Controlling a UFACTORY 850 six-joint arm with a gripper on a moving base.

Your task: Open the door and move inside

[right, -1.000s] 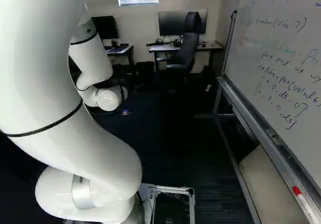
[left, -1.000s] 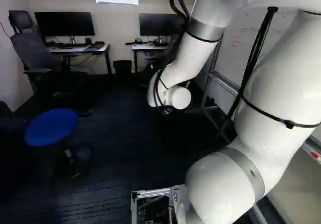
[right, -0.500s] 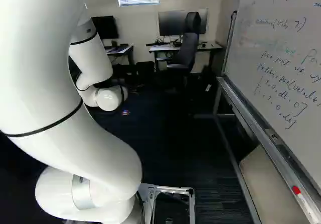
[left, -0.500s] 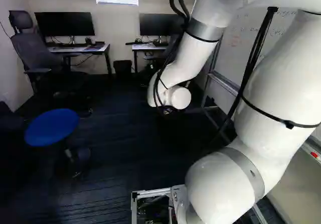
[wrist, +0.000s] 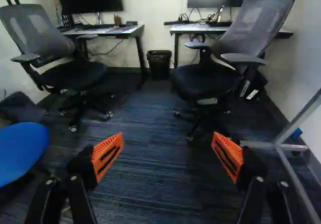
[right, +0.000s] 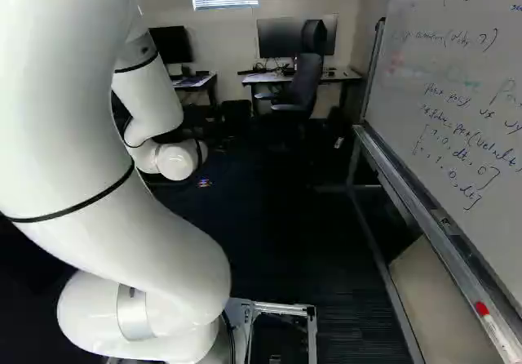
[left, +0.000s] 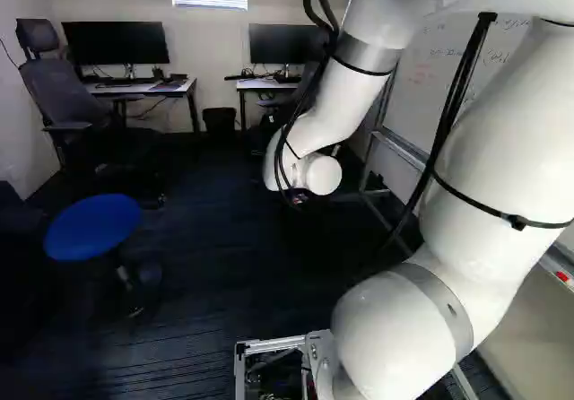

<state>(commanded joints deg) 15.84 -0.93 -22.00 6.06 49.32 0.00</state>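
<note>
Blue round stool (left: 93, 227), at left of left base view, on dark floor (left: 215, 274); also in wrist view, off to one side of the fingers. Behind it, office chair (left: 63, 91) beside desk (left: 184, 86) with monitor (left: 115, 43) on top.

Gripper (wrist: 167, 138): wide apart at the fingers, orange pads facing each other, with carpet visible between. Door: location, cannot tell.

Obstacles: second chair (wrist: 215, 76), beyond the finger nearer the metal stand (wrist: 296, 121), tucked close to second desk (wrist: 183, 29). Black bin (wrist: 159, 64) on the floor between both desks, ahead of the gripper. Along the right of right base view, large whiteboard (right: 465, 103) with handwriting, on a metal frame reaching down toward the base; red-capped marker (right: 496, 331) lying on its ledge (right: 424, 217).

View differences: stool and first chair visible in left base and wrist views, out of sight in right base view. Second chair plain in right base and wrist views, mostly behind the arm (left: 345, 95) in left base view. Handwriting legible as rows in right base view; only faint patches past the arm in left base view. Wheels under both chairs clearest in wrist view. Small blue item (wrist: 296, 133) by the stand's foot, identity unclear, distinct only in wrist view.
</note>
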